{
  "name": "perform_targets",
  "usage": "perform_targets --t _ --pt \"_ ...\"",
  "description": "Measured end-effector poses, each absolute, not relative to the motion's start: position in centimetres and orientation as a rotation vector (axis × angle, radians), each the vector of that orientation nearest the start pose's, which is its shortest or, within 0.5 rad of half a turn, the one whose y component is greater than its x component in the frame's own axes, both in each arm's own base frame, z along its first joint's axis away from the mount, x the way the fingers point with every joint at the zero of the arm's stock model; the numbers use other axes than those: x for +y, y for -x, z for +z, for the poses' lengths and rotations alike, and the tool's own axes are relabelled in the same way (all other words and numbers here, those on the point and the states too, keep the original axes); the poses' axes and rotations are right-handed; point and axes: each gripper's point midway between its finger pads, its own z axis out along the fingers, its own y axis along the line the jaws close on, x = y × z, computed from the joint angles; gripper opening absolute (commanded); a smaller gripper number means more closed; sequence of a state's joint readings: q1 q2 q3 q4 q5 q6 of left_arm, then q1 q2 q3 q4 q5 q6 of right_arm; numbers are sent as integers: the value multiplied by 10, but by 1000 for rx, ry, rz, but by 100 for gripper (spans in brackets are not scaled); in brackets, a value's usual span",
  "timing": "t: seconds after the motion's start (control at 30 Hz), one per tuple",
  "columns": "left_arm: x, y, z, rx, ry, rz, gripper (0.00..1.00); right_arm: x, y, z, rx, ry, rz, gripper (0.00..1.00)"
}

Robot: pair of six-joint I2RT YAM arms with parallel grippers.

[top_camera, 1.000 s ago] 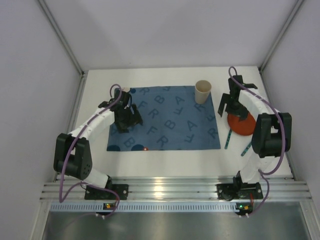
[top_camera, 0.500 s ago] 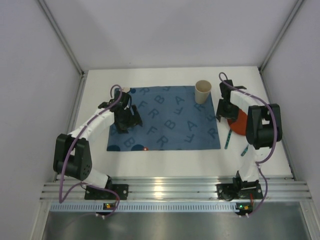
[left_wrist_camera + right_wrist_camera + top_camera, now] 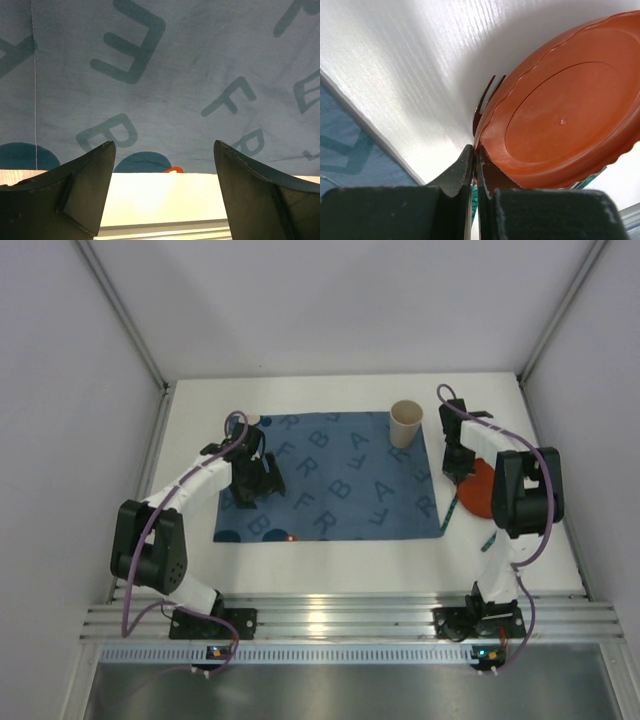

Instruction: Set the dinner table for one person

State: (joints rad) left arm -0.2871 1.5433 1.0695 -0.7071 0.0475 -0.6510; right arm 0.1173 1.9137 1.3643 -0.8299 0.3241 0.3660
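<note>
An orange plate [image 3: 482, 490] [image 3: 560, 125] lies on the white dinner table [image 3: 330, 560] just right of the blue letter-printed placemat [image 3: 330, 490]. My right gripper [image 3: 457, 472] [image 3: 475, 150] is shut on the plate's left rim, which is pinched between the pads. Dark fork tines [image 3: 482, 100] stick out from under that rim. Two teal utensil handles [image 3: 455, 512] [image 3: 490, 538] poke out near the plate. A beige paper cup [image 3: 406, 423] stands on the mat's far right corner. My left gripper [image 3: 250, 490] [image 3: 162, 145] hangs open over the mat's left part, holding nothing.
A small orange spot [image 3: 291, 537] [image 3: 172, 170] shows at the mat's near edge. The ribbed aluminium rail [image 3: 340, 625] runs along the near side, by both arm bases. White walls close in the table left, right and behind.
The right gripper came down to the plate's left edge and went from open to shut on its rim. The left arm shifted only slightly and stays open.
</note>
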Motion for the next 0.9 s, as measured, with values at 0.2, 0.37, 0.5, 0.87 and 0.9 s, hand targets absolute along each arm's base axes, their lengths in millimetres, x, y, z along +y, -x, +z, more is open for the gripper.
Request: perform_targets --t 0.2,0.37,0.5,0.87,0.9 --pt "-125 -300 73 2772 494 -314 85 -6 -364 57 2801 -398 -433 0" --pt "-129 -308 82 2750 489 -336 84 -12 -390 124 2649 -405 -465 0" --pt "-131 -315 91 2724 483 -348 84 -4 -398 181 2519 -362 -484 0" --pt "-110 -315 116 2644 526 -242 85 188 -345 258 2288 319 -380 0" --pt "-106 -315 122 2621 540 -235 85 207 -333 256 2282 389 -348 0"
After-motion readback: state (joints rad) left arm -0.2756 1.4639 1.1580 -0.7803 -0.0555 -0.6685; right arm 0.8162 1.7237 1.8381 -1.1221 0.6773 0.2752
